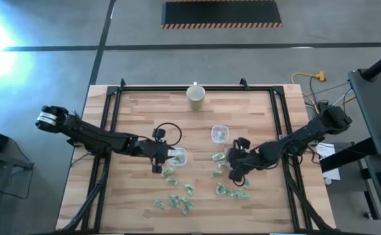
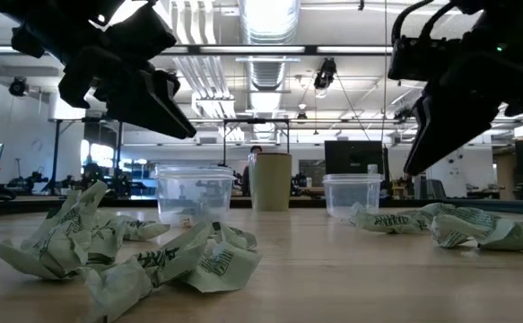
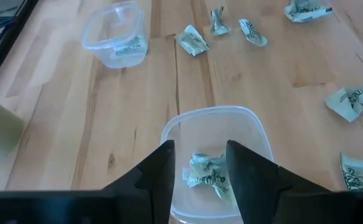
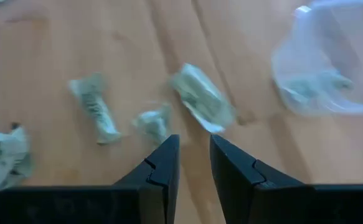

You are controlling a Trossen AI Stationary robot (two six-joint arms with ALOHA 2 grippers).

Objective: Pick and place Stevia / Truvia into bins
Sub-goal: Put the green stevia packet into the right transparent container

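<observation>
Left gripper [image 3: 198,171] open over near bin [image 3: 215,155], packet [image 3: 207,174] lying inside; lift straight, clear the rim. Right gripper [image 4: 193,162] part open, empty, above loose packets [image 1: 232,190] toward table's [image 1: 138,108] near edge.

Packets [image 1: 177,196] before bins [image 1: 220,134] (cup [image 1: 196,95] behind).

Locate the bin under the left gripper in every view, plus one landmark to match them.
High: left bin, at the left gripper.
Low: left of centre, left of the cream cup.
Left wrist: between that gripper's open fingers, a packet inside.
Right wrist: not in it; the bin there looks like the other one.
Landmark: the cream cup, behind both bins.
</observation>
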